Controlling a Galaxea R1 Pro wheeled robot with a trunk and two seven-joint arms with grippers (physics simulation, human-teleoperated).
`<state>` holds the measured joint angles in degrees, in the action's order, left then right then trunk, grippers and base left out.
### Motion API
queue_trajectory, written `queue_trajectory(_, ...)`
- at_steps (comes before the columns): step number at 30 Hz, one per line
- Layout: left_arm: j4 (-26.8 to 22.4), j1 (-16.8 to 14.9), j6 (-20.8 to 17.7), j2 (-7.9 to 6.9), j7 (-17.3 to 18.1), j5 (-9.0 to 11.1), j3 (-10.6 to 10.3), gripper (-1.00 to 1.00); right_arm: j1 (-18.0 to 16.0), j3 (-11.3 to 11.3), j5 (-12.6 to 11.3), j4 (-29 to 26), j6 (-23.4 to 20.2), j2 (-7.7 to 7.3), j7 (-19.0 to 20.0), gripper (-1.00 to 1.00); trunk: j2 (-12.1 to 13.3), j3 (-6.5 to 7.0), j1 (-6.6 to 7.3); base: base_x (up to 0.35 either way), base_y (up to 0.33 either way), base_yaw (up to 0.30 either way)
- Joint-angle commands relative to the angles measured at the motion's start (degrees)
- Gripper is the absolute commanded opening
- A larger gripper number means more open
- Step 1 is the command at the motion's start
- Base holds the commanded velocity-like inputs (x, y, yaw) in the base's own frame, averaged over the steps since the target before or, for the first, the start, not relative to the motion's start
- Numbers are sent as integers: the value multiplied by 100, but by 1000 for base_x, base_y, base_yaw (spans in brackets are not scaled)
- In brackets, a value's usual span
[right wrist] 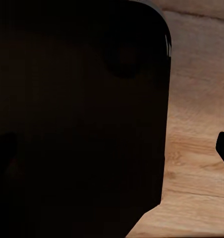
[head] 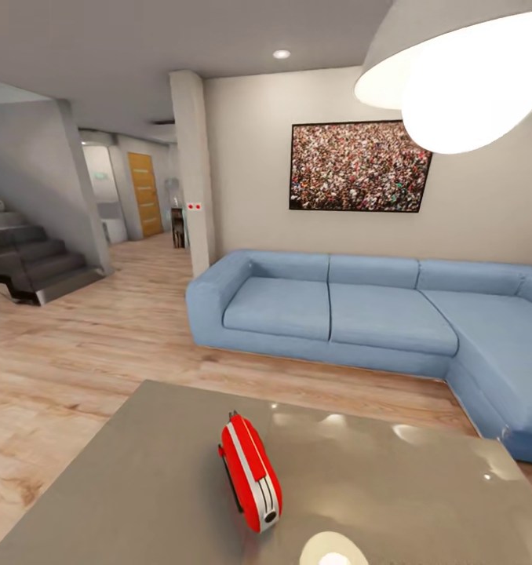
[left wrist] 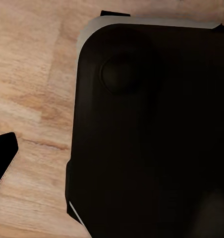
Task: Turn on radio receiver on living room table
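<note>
Where the head view looks down over the living room, the radio receiver (head: 250, 473) stands on edge on the table (head: 133, 486), roughly midway between the table's left and right edges and well back from its far edge; its red shell and white edge band face the camera, so the dial and grille cannot be seen; the table's glossy grey top carries pale reflections of light near the radio and towards the right edge. Beyond the far edge lies light wood plank floor (head: 70, 353), then a blue L-shaped sofa (head: 360, 314) against the wall, with a framed crowd photo (head: 358, 166) above it and a white dome lamp (head: 462, 71) hanging at upper right; a dark staircase (head: 30, 263) rises at the left. Each wrist view shows a large dark rounded body above wood floor; whether the fingers of either gripper are apart or together cannot be told.
</note>
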<state>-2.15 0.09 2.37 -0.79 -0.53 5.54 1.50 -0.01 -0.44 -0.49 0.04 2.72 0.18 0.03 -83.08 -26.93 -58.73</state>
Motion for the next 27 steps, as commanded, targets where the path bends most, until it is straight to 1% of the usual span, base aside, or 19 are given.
queue_trajectory(1, 0, 0, 0, 0, 0, 0, 0, 100, 1, 0, 0, 0, 0, 0, 2, 100, 0, 0, 0, 0, 0, -278)
queue_trajectory(27, -2, 0, 0, 0, 0, -6, 0, 100, 0, 0, -4, 1, 0, 0, 4, 100, 0, 14, 0, 0, 0, -275)
